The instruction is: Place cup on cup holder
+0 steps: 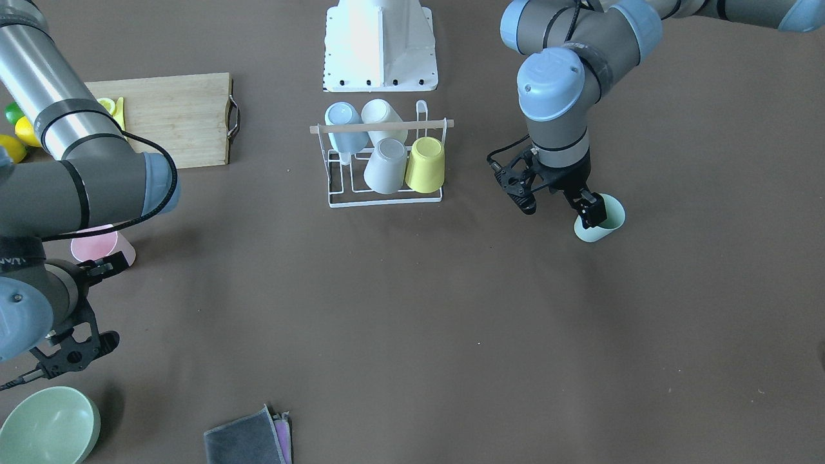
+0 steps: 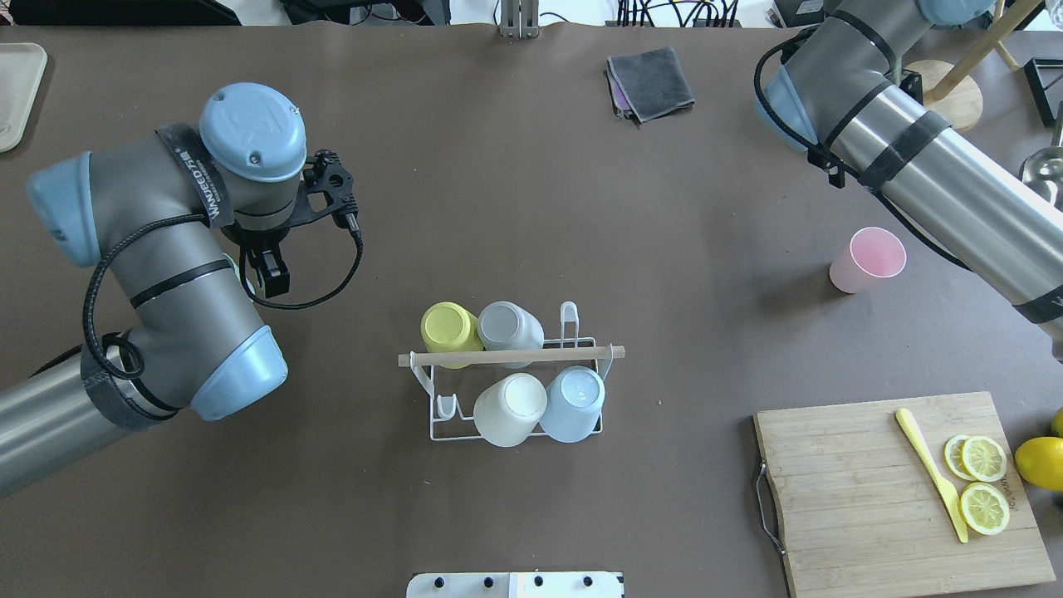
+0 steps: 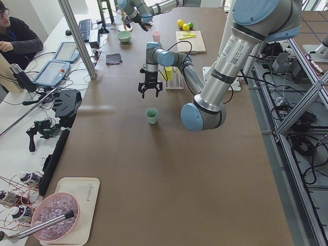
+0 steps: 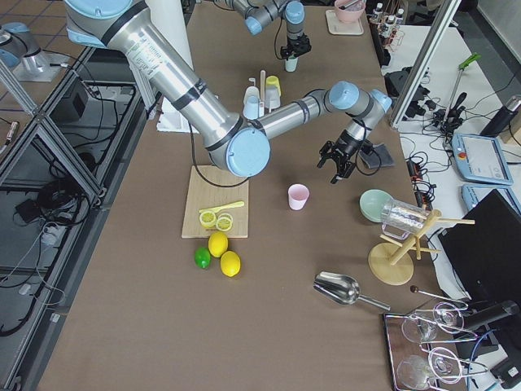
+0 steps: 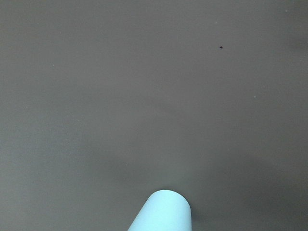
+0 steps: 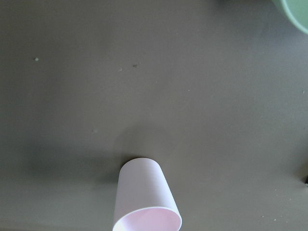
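Note:
The white wire cup holder (image 1: pixel 385 201) with a wooden rod (image 2: pixel 511 357) stands mid-table and carries several upturned cups: yellow, grey, white and pale blue. A pale green cup (image 1: pixel 602 222) stands upright on the table; it also shows in the exterior left view (image 3: pixel 151 116) and at the bottom edge of the left wrist view (image 5: pixel 163 214). My left gripper (image 1: pixel 559 209) is open and hovers just above this cup. A pink cup (image 2: pixel 868 259) stands upright beside my right gripper (image 1: pixel 118 298), which is open and empty. The pink cup also shows in the right wrist view (image 6: pixel 144 197).
A wooden cutting board (image 2: pixel 880 490) with lemon slices and a yellow knife lies at the robot's right, with whole lemons (image 2: pixel 1040 462) beside it. A green bowl (image 1: pixel 48 425) and a folded grey cloth (image 2: pixel 652 79) lie at the far side. The white robot base (image 1: pixel 380 45) stands behind the holder.

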Robot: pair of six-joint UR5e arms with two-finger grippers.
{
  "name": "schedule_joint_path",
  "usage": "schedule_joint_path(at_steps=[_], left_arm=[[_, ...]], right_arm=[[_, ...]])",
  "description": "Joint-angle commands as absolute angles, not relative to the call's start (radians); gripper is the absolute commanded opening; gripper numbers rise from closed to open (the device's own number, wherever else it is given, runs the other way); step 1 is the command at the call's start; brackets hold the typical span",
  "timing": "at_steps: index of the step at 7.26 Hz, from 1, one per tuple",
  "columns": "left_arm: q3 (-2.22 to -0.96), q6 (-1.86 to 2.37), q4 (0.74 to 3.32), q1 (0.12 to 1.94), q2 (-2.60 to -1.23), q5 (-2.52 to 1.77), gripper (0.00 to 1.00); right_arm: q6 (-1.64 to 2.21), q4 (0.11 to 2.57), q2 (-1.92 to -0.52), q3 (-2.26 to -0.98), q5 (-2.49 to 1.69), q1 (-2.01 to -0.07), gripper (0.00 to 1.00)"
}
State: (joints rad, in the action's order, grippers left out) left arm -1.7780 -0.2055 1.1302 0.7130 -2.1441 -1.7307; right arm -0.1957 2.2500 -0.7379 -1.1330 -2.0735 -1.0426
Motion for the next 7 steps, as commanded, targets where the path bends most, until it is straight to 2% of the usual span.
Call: schedule_joint_path(at_steps=[1, 3, 7], left_arm=[[-1.727, -0.319, 1.129, 0.741, -2.146, -1.726, 0.98], [-1.671, -0.397, 1.132, 0.746, -2.166, -1.656, 0.98], [-1.481, -0.525, 1.060, 0.742, -2.354, -1.563, 0.98]], right_arm=[[-0.255, 2.253, -0.646, -0.963, -2.042, -1.002, 1.00], [-0.324, 2.252, -0.637, -0.913, -2.043, -0.985, 1.00], [-0.383, 2.255, -0.627, -0.885, -1.947, -0.908, 1.00]])
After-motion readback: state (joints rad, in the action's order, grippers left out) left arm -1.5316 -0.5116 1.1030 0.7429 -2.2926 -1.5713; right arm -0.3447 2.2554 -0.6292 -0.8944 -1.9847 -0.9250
